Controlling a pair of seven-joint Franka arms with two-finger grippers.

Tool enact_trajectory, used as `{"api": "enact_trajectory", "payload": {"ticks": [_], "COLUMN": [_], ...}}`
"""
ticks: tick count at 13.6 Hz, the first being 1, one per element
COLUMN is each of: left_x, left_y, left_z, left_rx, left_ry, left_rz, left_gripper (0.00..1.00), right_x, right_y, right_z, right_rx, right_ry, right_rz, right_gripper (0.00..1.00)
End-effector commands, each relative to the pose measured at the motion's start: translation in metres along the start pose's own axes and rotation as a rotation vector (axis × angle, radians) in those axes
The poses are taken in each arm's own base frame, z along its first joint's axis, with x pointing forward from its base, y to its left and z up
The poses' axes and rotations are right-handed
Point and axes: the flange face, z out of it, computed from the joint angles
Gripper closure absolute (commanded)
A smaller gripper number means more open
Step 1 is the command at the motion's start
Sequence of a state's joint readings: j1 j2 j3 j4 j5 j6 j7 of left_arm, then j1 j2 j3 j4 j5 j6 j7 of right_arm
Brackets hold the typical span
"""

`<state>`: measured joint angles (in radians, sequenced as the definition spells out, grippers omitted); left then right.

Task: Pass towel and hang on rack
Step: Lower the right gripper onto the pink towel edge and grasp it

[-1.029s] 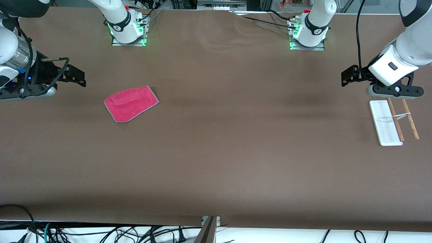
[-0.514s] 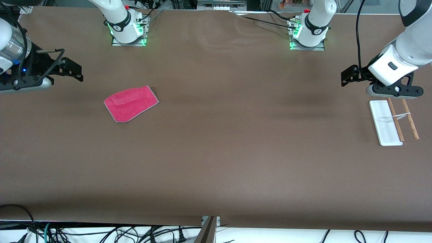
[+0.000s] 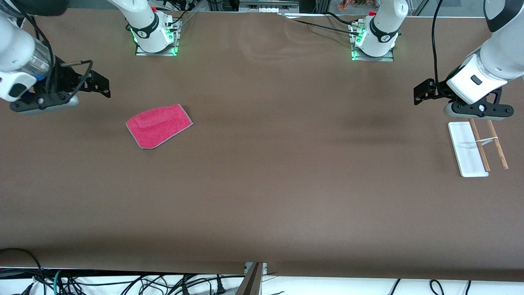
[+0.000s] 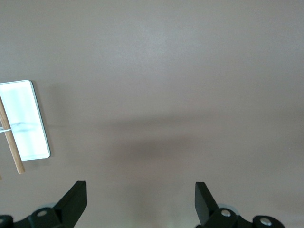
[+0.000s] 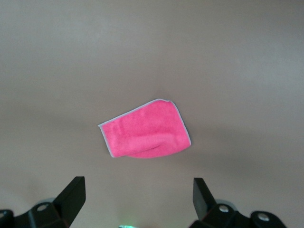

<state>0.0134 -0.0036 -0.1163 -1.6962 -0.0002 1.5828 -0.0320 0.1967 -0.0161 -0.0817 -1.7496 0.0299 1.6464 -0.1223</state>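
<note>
The pink-red towel (image 3: 159, 125) lies flat on the brown table toward the right arm's end, and it also shows in the right wrist view (image 5: 147, 135). My right gripper (image 3: 101, 87) hangs open and holds nothing, over bare table beside the towel; its jaws (image 5: 139, 186) stand wide apart. The rack (image 3: 477, 147) lies at the left arm's end, with a white base and two wooden rods (image 3: 498, 145). My left gripper (image 3: 422, 92) is open with nothing in it, over bare table next to the rack (image 4: 23, 118). From the left wrist the jaws (image 4: 140, 190) show spread wide.
The two arm bases (image 3: 155, 35) (image 3: 374, 39) stand along the table's edge farthest from the front camera. Cables (image 3: 123, 282) hang below the edge nearest that camera. The wide brown tabletop (image 3: 286, 164) stretches between towel and rack.
The right arm has swung: its gripper shifted a little toward the towel. The left arm, the towel and the rack have not moved.
</note>
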Motion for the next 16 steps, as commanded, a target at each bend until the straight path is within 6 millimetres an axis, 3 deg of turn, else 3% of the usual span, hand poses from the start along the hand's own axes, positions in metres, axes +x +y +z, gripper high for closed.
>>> {"api": "enact_trajectory", "payload": {"ticks": [1,4,7,10,16], "left_x": [-0.003,-0.003,-0.003,-0.003,-0.003], "left_y": [0.000,-0.003,-0.003,-0.002,-0.003], "left_z": [-0.008,-0.008,-0.008,-0.008,-0.008], "left_rx": [0.024,0.024,0.025,0.025,0.024], "left_ry": [0.000,0.000,0.000,0.002,0.002], "left_rz": [-0.004,-0.004,-0.002,0.001,-0.001], "left_gripper": [0.00,0.00,0.00,0.00,0.00], "right_x": [0.007,0.030,0.048,0.044,0.034], "right_y": [0.003,0.008,0.019,0.030,0.038], "right_z": [0.032,0.082,0.161,0.241,0.337], "right_rx": [-0.012,-0.022,-0.041,-0.063,-0.118], "right_ry": [-0.007,-0.031,-0.028,0.022,0.096], "right_rz": [-0.119,-0.269,-0.398,-0.505,-0.648], "right_gripper": [0.00,0.00,0.00,0.00,0.00]}}
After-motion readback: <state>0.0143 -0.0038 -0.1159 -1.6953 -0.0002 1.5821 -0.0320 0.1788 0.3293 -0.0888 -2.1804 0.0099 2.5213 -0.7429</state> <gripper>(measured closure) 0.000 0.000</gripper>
